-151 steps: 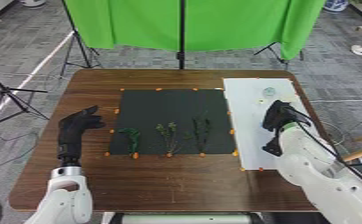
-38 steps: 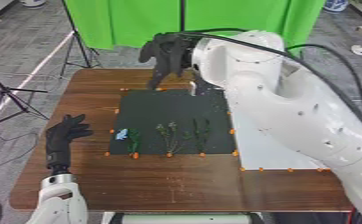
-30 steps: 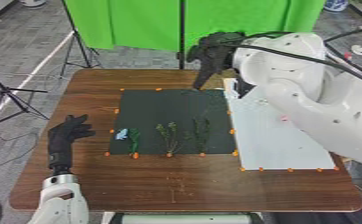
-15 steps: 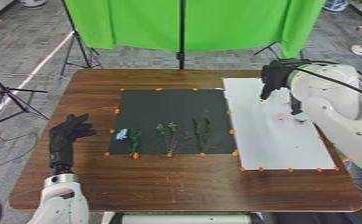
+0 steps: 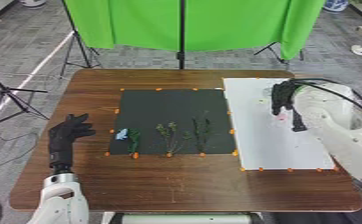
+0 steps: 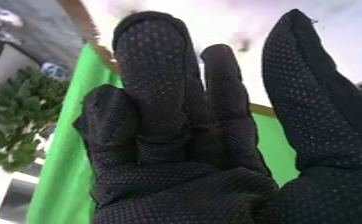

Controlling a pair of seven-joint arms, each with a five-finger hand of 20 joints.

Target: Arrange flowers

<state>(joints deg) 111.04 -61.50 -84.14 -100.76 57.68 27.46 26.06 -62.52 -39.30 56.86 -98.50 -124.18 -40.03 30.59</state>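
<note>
Over the far right part of the white sheet (image 5: pixel 256 135) is my right hand (image 5: pixel 285 96), fingers extended and thumb apart. The right wrist view has this hand (image 6: pixel 182 187) holding nothing. Small pink (image 5: pixel 281 117) and pale green (image 5: pixel 263 101) pieces lie near it on the sheet, partly hidden by the glove. On the black mat (image 5: pixel 160 107), a light blue flower piece (image 5: pixel 121 134) lies beside the leftmost green stem (image 5: pixel 134 139). A branched stem (image 5: pixel 170 137) and a dark green stem (image 5: pixel 200 132) lie farther right. My left hand (image 5: pixel 66 134) is left of the mat, fingers relaxed.
Orange markers line the edges of the mat and sheet on the brown table (image 5: pixel 195 185). Beyond the far table edge stand a green curtain (image 5: pixel 133 25) and a black pole (image 5: pixel 182 35). Tripod legs stand at the left.
The blue piece, absent from the mat in the oldest frame, lies there now. My right hand has swung from beyond the mat's far edge back over the sheet. My left hand has shifted slightly outward.
</note>
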